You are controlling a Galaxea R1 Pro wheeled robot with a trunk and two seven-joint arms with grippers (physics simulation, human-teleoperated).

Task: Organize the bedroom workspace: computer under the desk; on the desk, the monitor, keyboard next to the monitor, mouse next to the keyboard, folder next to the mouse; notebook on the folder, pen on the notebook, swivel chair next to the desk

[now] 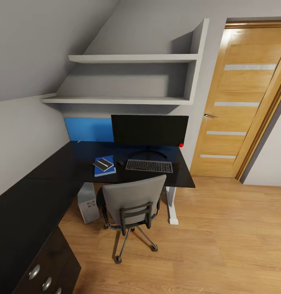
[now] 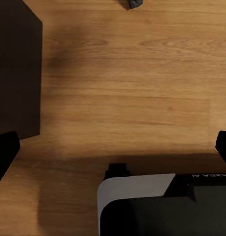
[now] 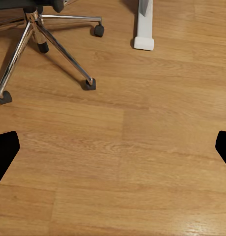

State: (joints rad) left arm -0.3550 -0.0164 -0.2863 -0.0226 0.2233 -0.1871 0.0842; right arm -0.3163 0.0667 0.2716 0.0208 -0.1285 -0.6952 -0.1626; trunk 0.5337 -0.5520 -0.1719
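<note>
On the desk (image 1: 54,167) the monitor (image 1: 149,130) stands behind the keyboard (image 1: 149,165); mouse (image 1: 120,163), then folder (image 1: 105,167) bearing notebook (image 1: 103,164) and pen (image 1: 102,163), lie left; computer (image 1: 87,202) beneath; swivel chair (image 1: 133,201) near; both grippers spread wide, empty; upside-down lettering legible in the left wrist view.

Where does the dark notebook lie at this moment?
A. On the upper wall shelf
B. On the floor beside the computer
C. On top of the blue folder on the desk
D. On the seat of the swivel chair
C: the head view shows the notebook lying on the folder, on the desk, left of the keyboard.
</note>
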